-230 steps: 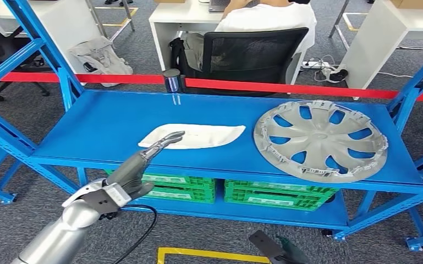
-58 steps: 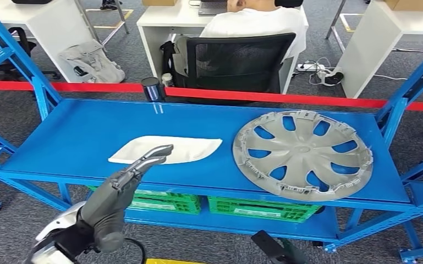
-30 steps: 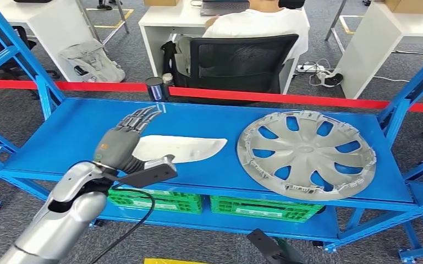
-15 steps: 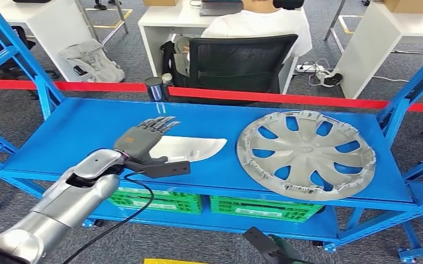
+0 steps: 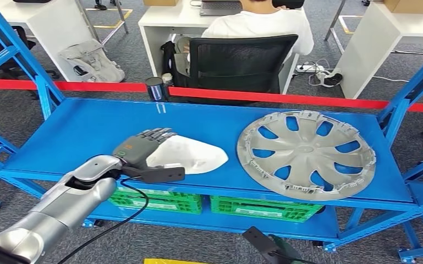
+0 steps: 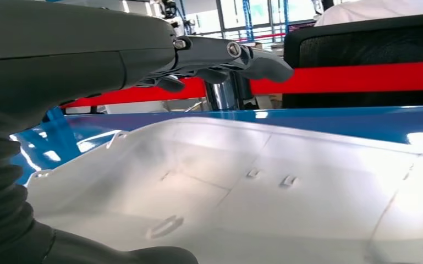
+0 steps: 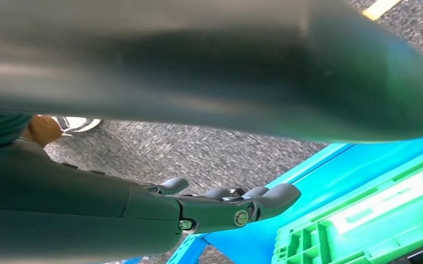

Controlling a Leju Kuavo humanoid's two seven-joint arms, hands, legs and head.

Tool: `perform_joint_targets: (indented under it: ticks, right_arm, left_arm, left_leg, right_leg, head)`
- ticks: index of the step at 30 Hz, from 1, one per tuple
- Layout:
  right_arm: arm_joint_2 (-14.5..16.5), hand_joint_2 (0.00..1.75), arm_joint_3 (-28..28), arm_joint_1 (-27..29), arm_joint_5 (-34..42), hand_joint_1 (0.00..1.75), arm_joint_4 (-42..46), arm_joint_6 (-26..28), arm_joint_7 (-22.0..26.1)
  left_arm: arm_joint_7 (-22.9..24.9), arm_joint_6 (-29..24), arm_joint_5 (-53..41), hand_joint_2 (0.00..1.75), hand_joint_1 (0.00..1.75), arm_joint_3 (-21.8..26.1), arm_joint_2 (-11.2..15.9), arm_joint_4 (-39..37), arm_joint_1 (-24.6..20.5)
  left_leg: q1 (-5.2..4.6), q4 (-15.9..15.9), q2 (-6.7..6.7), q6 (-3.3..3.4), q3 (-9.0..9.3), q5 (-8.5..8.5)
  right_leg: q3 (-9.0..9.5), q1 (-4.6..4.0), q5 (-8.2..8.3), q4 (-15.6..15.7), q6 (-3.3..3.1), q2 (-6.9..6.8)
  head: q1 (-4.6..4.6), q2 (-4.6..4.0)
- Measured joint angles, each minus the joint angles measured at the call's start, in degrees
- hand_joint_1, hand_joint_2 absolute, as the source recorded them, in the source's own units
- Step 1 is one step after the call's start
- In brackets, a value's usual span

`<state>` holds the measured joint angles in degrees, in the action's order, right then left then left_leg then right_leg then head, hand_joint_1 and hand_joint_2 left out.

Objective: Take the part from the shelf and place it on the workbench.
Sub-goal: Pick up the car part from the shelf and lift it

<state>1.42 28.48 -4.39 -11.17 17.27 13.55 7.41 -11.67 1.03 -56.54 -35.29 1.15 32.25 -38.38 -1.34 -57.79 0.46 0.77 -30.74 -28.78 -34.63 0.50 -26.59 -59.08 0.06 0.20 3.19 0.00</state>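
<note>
Fingers of my left hand lie over the left end of the white part, thumb under its near edge, seemingly gripping it. Part rests on the blue shelf, long axis running rightward toward the hubcap. My right hand hangs low, holding nothing, fingers loosely extended.

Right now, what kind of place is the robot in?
Probably a workshop or test lab: blue metal shelf holding a hubcap and white part, green crates below, and a red barrier tape before desks.
</note>
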Motion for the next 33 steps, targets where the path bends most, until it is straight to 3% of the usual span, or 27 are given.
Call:
perform_joint_targets:
  ticks: [9,22,27,33]
  right_arm:
    - [0.0,0.0,0.0,0.1,-0.3,0.0,0.0,-0.1,0.0]
    - [0.0,0.0,-0.1,0.5,-0.7,0.0,0.0,0.3,1.0]
    - [0.0,0.0,-0.2,0.5,-0.7,0.0,0.0,0.0,1.0]
    - [0.0,0.0,-0.2,0.5,-0.7,0.0,0.0,-0.4,1.2]
  left_arm:
    - [-1.4,-2.2,3.3,1.75,0.0,0.4,0.8,1.9,0.0]
    - [-3.6,-6.7,8.9,1.75,0.0,2.5,0.6,10.2,1.0]
    - [-3.6,-5.9,9.3,1.75,0.0,2.9,0.6,12.5,1.4]
    - [-2.0,-1.2,8.4,1.75,0.0,2.8,1.3,14.5,1.4]
  left_leg:
    - [0.0,0.0,-0.01,0.0,0.0,0.0]
    - [0.0,0.0,-0.01,0.0,-0.01,0.0]
    - [0.0,0.0,-0.01,0.0,-0.01,0.0]
    - [0.0,0.0,-0.01,0.0,-0.01,0.0]
  right_leg:
    - [0.0,0.0,0.0,0.0,0.0,0.0]
    - [0.0,0.0,0.0,0.0,0.0,-0.01]
    - [0.0,0.0,0.0,0.0,0.0,-0.01]
    - [0.0,0.0,0.0,0.0,0.0,0.0]
  head:
    - [-0.01,0.01]
    - [-0.01,0.01]
    - [-0.01,0.01]
    - [-0.01,0.0]
